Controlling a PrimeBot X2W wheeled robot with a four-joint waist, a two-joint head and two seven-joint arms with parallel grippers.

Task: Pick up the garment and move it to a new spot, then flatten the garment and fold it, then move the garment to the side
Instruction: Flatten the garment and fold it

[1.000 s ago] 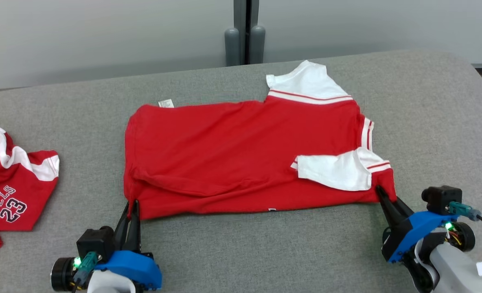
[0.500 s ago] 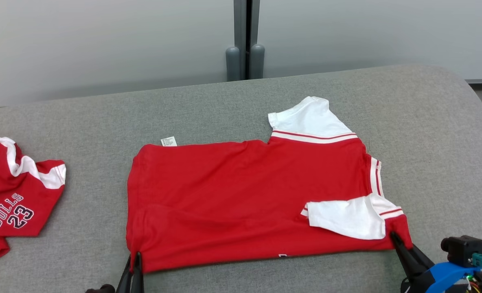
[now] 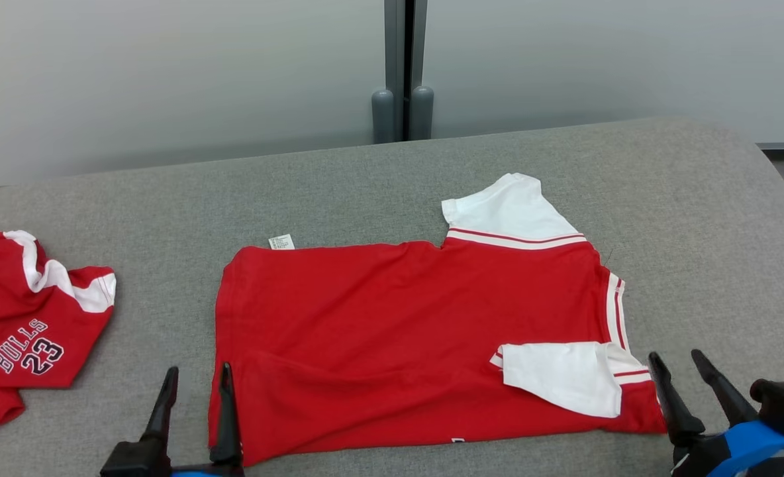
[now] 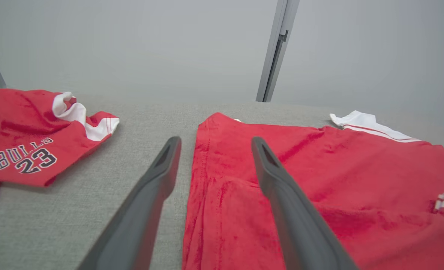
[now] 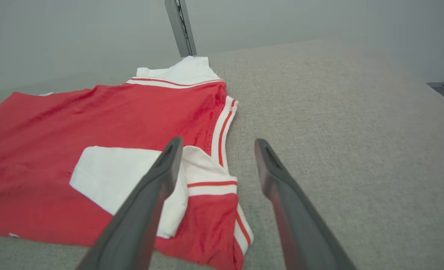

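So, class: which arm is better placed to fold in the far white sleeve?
Right: the far white sleeve is nearer the open right gripper; the left gripper is at the shirt hem, opposite.

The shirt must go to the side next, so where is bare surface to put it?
Widest bare patch: the grey surface right of the red shirt, out to its rounded edge. A bare band also runs behind the shirt, toward the wall. The left is crowded: the Bulls jersey lies there, leaving a narrow strip.
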